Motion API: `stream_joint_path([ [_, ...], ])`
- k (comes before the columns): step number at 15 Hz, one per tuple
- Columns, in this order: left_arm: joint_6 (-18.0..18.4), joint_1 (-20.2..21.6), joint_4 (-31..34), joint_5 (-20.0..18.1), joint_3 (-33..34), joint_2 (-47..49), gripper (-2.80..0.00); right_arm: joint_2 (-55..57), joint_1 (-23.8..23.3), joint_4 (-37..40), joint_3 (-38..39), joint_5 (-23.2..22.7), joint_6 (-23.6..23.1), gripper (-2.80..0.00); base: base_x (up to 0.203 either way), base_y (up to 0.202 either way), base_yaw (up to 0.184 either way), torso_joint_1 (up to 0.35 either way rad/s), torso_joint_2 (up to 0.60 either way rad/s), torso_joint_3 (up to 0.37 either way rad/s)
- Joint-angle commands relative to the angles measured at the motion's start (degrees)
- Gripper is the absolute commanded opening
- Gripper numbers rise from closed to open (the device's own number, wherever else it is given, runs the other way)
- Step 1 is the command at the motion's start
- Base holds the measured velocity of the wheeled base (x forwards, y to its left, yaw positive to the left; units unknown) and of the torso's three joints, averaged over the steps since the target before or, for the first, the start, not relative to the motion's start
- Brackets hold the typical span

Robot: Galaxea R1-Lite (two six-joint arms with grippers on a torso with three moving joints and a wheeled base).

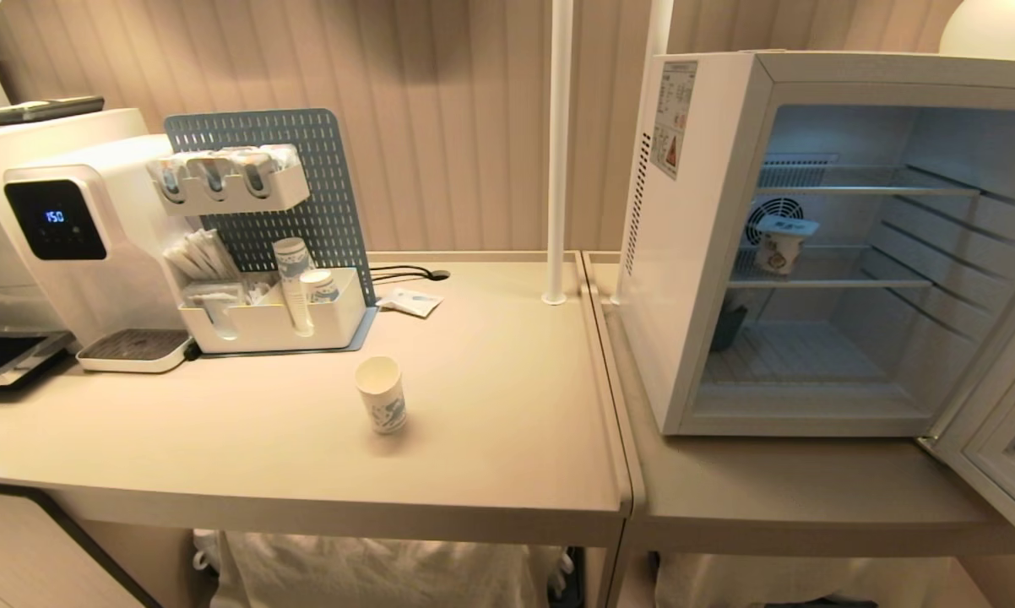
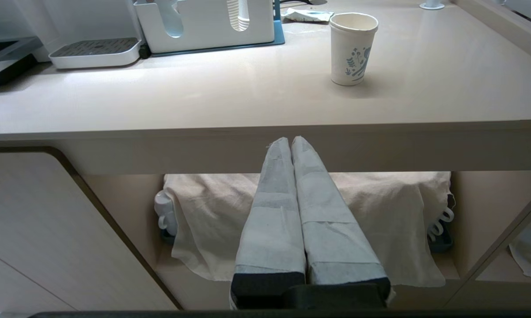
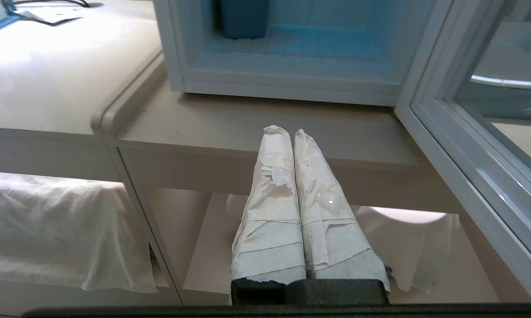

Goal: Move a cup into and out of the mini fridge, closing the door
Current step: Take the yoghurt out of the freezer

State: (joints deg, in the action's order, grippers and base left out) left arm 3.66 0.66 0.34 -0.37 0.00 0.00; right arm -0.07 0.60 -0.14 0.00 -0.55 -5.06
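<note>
Centre-left of the head view: small white paper cup with blue print [image 1: 381, 394] upright on the beige tabletop [image 1: 491, 405], open surface all around. Right: white box-shaped mini fridge [image 1: 702, 253], white-framed glass door [image 1: 993, 431] swung open. Left hand [image 2: 290, 140] and right hand [image 3: 283, 131] pressed closed, empty, below the tabletop edge.

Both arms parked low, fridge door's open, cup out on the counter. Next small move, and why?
Probably raise the right hand above the counter edge and open it. The cup stands upright and alone on the left counter, the mini fridge already has its door swung open, and both hands, the left hand too, sit shut below counter level.
</note>
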Motion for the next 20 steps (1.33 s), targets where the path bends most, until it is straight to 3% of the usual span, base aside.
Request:
stream_joint_path([
  [1, 0.03, 0.04, 0.01, 0.02, 0.0, 0.0, -2.8, 0.07, 0.02, -0.03, 0.0, 0.04, 0.06, -2.8, 0.0, 0.0, 0.0, 0.0, 0.0, 0.0],
  [6, 0.12, 0.04, 0.01, 0.1, 0.0, 0.0, -2.8, 0.07, 0.02, -0.08, 0.0, 0.36, 1.74, -2.8, 0.0, 0.0, 0.0, 0.0, 0.0, 0.0],
  [8, 0.12, 0.04, 0.01, 0.1, 0.0, 0.0, -2.8, 0.69, 0.03, 1.14, -3.32, 0.37, 1.77, -2.8, 0.0, 0.0, 0.0, 0.0, 0.0, 0.0],
  [10, 0.12, 0.04, 0.01, 0.1, 0.0, 0.0, -2.8, 4.95, 0.06, 9.36, -15.8, -0.26, 2.39, -2.8, 0.0, 0.0, 0.0, 0.0, 0.0, 0.0],
  [12, 0.12, 0.02, 0.01, 0.1, 0.0, 0.0, -2.8, 14.05, 0.4, 21.44, -31.05, -2.67, 7.23, -2.8, 0.0, 0.0, 0.0, 0.0, 0.0, 0.0],
  [14, 0.12, 0.04, 0.01, 0.1, 0.0, 0.0, -2.8, 28.09, 0.85, 29.26, -41.69, -8.41, 12.94, -2.8, 0.0, 0.0, 0.0, 0.0, 0.0, 0.0],
  [17, 0.12, -0.04, -0.07, 0.1, 0.0, 0.0, -2.8, 46.75, 1.69, 32.59, -52.8, -15.54, 17.92, -2.8, 0.0, 0.0, 0.0, 0.0, 0.0, 0.0],
  [20, 0.12, 0.03, 0.01, 0.1, 0.0, 0.0, -2.8, 63.8, 2.44, 31.92, -60.63, -18.81, 19.28, -2.8, 0.0, 0.0, 0.0, 0.0, 0.0, 0.0],
])
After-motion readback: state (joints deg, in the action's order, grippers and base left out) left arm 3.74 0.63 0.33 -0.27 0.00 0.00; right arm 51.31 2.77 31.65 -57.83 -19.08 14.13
